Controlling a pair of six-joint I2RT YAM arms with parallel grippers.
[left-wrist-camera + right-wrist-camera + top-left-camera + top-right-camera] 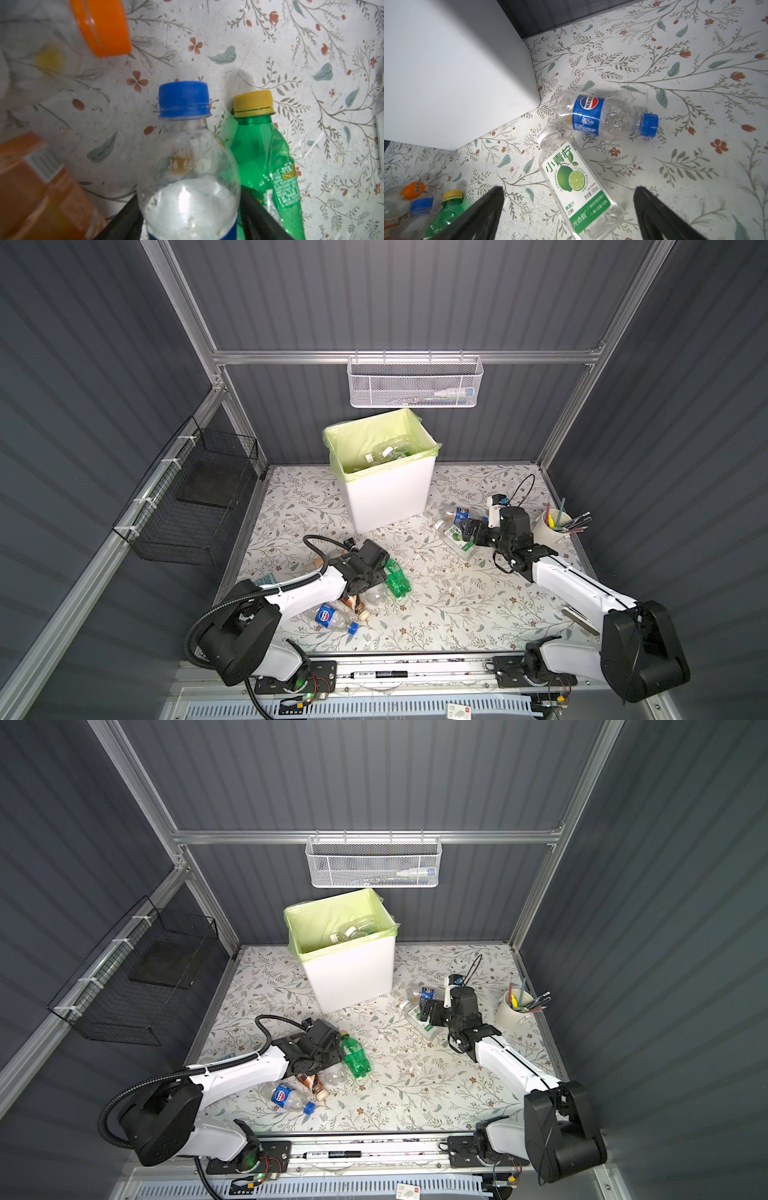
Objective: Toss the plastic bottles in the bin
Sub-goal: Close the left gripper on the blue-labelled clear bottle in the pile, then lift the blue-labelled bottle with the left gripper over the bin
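The white bin [386, 497] with its yellow-green liner stands at the back and holds some clear bottles [386, 452]. My left gripper [189, 197] is low over a pile at the front left. Its fingers are closing around a clear blue-capped bottle [187, 145]. Beside that lie a green yellow-capped bottle [266, 158], an orange-capped bottle [99, 27], a brown bottle [355, 605] and a blue-labelled bottle [332, 618]. My right gripper [570, 189] hangs open well above a lime-labelled bottle [575, 187]. Another blue-labelled bottle [602, 116] lies just beyond, near the bin [446, 72].
A white mesh basket [415, 383] hangs on the back rail above the bin. A black wire basket [195, 497] is fixed to the left wall. A white cup of pens [552, 526] stands at the right edge, close to my right wrist. A marker [378, 674] lies on the front rail.
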